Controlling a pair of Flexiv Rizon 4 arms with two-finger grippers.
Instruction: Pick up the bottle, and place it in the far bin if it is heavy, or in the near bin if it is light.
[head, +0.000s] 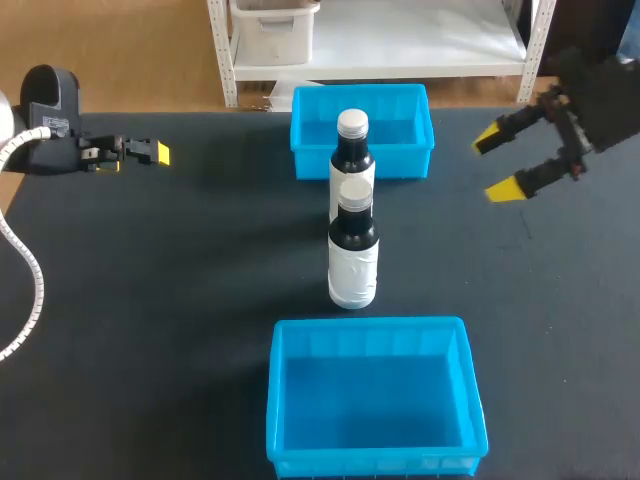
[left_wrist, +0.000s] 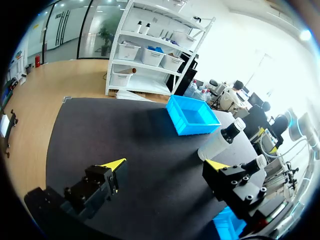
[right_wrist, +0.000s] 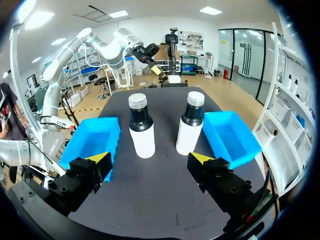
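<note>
Two bottles stand upright in a line down the middle of the desk (head: 180, 280). The near bottle (head: 353, 250) is between the two bins, and the far bottle (head: 352, 150) is behind it, close to the front wall of the far bin (head: 310, 100). The near bin (head: 290, 400) sits at the desk's front edge. Set out this way, either bottle likely has a short, straight run to either bin once its weight is felt.

The right fingers (head: 497, 163) hang over the desk off to the right, spread wide and holding nothing, facing the bottles side-on. The left fingers (head: 150, 152) are well apart at the left, and the wrist view shows them wide open and empty too. Neither bottle is lifted yet.

Bare desk lies on both sides of the bottles, so a sideways approach has room. The tight spots are the small gap between the two bottles and the far bin's wall just behind the far one.
</note>
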